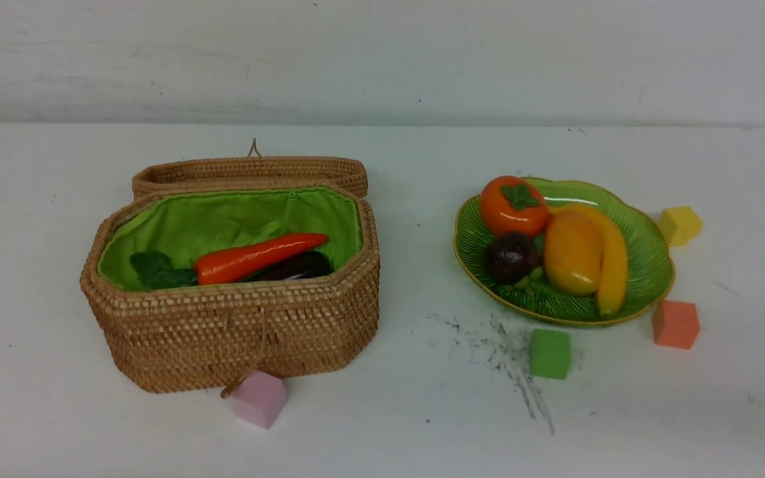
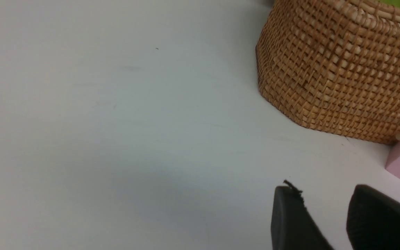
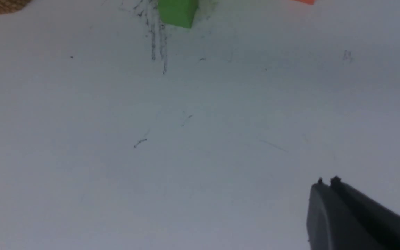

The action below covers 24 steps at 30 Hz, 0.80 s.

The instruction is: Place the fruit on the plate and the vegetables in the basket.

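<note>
Front view alone shows the sorted pieces: carrot (image 1: 250,259) and eggplant (image 1: 299,265) lie inside the open basket (image 1: 236,332); persimmon (image 1: 512,204), mangosteen (image 1: 510,257), mango (image 1: 572,252) and banana (image 1: 611,265) sit on the green plate (image 1: 648,265). Only the wrist views show the claws: left claw (image 2: 328,198) spread, empty, near the basket's wall; right claw (image 3: 326,182) pressed together over bare surface (image 3: 200,139).
</note>
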Motion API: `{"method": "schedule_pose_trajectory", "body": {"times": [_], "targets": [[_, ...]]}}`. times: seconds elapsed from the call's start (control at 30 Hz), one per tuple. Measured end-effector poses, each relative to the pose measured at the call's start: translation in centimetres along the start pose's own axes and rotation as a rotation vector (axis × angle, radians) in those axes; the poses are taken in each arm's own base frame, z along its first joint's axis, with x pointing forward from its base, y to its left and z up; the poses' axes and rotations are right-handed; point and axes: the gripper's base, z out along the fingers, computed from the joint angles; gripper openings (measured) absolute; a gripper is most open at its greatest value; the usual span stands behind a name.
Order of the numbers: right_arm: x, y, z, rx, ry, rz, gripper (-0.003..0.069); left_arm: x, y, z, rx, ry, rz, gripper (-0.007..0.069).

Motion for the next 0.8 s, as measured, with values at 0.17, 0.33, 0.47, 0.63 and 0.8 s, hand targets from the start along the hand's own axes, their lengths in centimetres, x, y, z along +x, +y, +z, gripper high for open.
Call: {"method": "schedule_pose_trajectory", "body": {"times": [0.17,0.33,0.47,0.63,0.8], "targets": [[0.6,0.1,-0.4,-0.002,0.021,-0.002,-0.0006,0.0,0.0,0.0,0.0,0.0,0.0,0.0239],[0.7,-0.5,-0.6,0.062,0.013,-0.071,-0.0006,0.0,0.0,0.0,0.0,0.0,0.0,0.0239],[0.7,-1.1,-1.6,0.142,-0.107,-0.114,-0.0003,0.0,0.0,0.0,0.0,0.0,0.0,0.0239],[2.3,-2.2,-1.9,0.265,-0.331,-0.06,-0.0001,0.0,0.0,0.0,0.0,0.0,0.0,0.0239],[6.1,-3.1,0.3,0.324,-0.495,0.113,0.0003,0.0,0.0,0.0,0.0,0.0,0.0,0.0239]]}}
